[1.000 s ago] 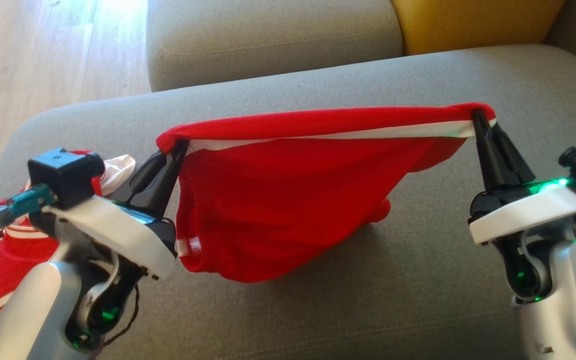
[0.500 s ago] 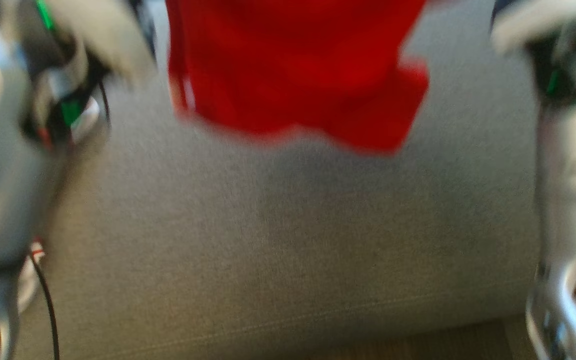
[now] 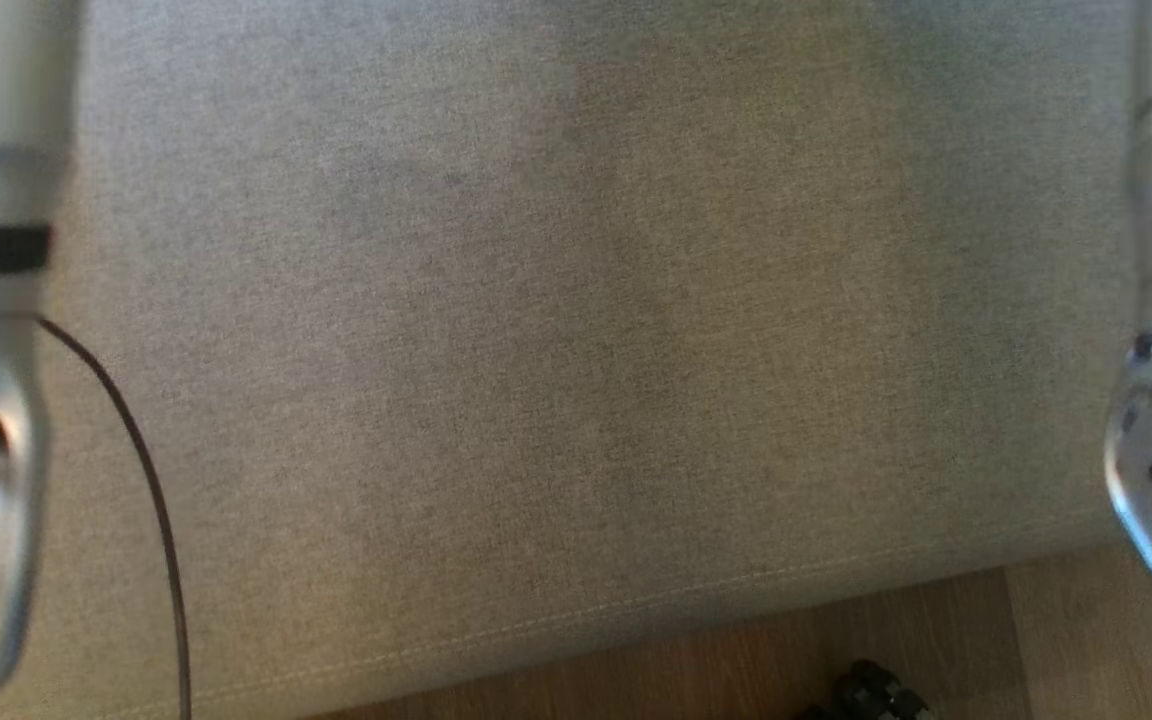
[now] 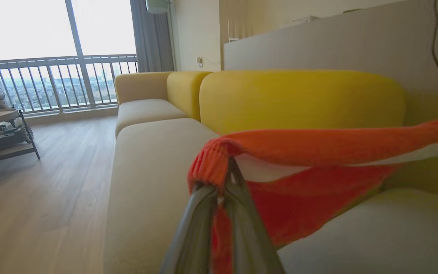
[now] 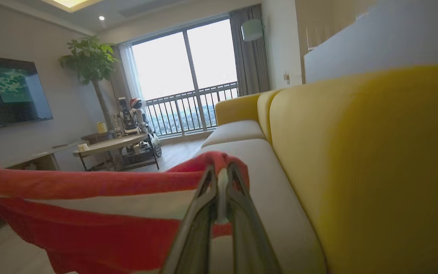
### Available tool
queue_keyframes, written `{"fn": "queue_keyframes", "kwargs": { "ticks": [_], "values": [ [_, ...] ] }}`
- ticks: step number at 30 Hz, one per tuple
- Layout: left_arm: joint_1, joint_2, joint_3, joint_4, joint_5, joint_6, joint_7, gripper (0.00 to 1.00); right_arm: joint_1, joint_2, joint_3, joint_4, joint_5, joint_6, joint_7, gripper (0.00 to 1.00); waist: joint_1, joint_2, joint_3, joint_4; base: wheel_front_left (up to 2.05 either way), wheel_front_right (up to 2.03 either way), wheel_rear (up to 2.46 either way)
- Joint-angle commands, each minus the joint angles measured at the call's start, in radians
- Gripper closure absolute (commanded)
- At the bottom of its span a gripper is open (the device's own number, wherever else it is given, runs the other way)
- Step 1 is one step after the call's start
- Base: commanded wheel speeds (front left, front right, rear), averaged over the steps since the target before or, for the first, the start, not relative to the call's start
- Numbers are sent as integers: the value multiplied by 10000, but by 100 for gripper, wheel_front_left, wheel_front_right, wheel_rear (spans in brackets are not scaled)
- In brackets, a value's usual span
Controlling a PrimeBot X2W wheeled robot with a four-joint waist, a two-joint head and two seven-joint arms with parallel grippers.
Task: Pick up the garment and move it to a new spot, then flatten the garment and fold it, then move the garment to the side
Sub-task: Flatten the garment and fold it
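Tilted downward since, the head camera faces sofa [image 3: 576, 350] and floor [image 3: 736, 665]; left tool [image 4: 229, 163] and right tool [image 5: 221, 171] each clench the striped edge of the red garment [image 4: 318, 190].

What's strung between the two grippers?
The red garment: its ribbed edge runs taut from the left gripper in the left wrist view and from the right gripper in the right wrist view.
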Motion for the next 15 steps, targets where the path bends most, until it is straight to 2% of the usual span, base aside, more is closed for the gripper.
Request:
{"fn": "queue_keyframes", "kwargs": {
  "ticks": [1,7,9,15],
  "values": [
    [-110,288,91,-85,87,-71,-191,100,134,139,148,-41,105,-4,-77,100,-5,1,4,29,0,0,0],
    [1457,239,-911,1267,396,-501,-701,100,1276,139,983,2138,261,-4,-4,100,-5,1,-379,105,0,0,0],
    [2040,284,-1194,1590,421,-602,-829,100,1522,139,1247,2718,-103,-4,32,100,-5,1,-571,101,0,0,0],
    [3495,450,-1926,2128,499,-751,-1153,100,2156,139,1399,3879,-560,-4,358,100,-5,1,-1169,205,0,0,0]
  ]
}}
